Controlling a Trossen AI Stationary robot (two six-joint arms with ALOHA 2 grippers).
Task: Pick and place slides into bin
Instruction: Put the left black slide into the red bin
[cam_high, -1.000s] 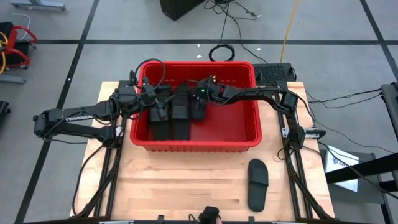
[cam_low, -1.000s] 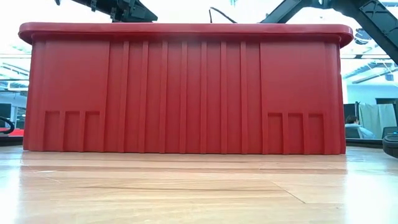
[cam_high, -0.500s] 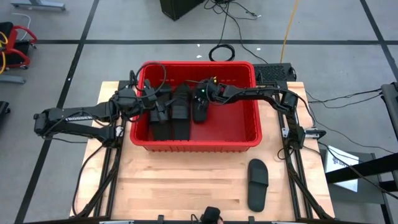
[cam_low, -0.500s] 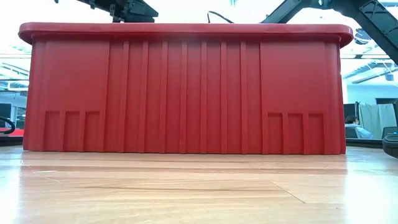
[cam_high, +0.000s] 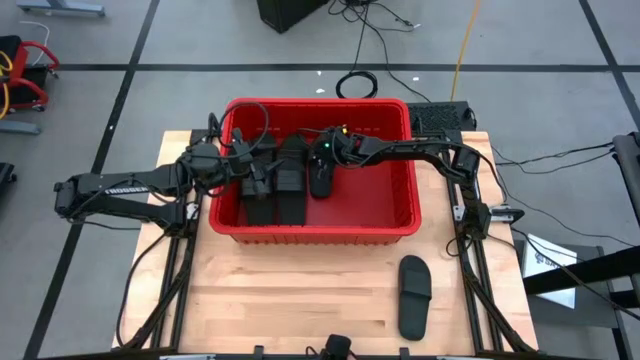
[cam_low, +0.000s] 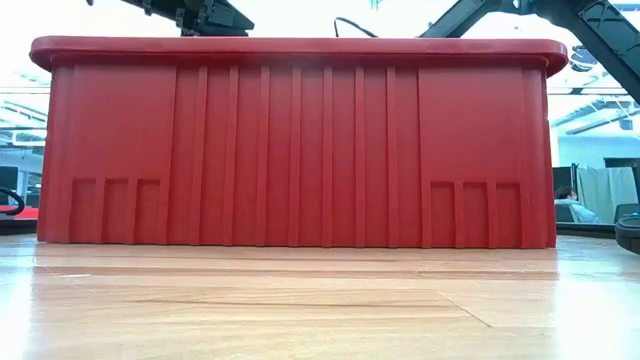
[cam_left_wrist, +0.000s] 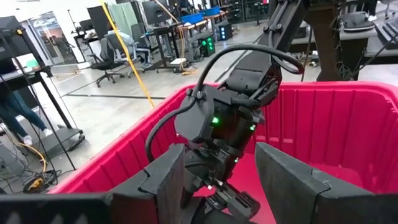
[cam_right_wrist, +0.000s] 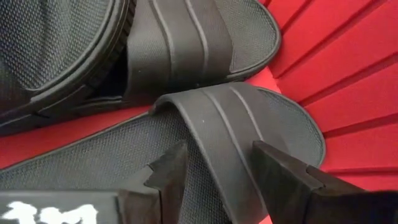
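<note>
The red bin stands on the far half of the wooden table and holds several black slides. My right gripper reaches into the bin from the right and slants down. It is open, its fingers standing close over the ribbed strap of a slide that lies sole-down on the bin's floor beside another slide. My left gripper hovers open over the bin's left part, facing the right arm's wrist. One more slide lies on the table at the near right.
The bin's right half shows bare red floor. In the low view the bin's ribbed near wall hides its inside. Bare wooden table lies between the bin and the near edge. Cables lie on the floor behind.
My right gripper has turned and tipped a little where it is, over the bin. The slide below it now shows more and lies slightly slanted on the floor.
</note>
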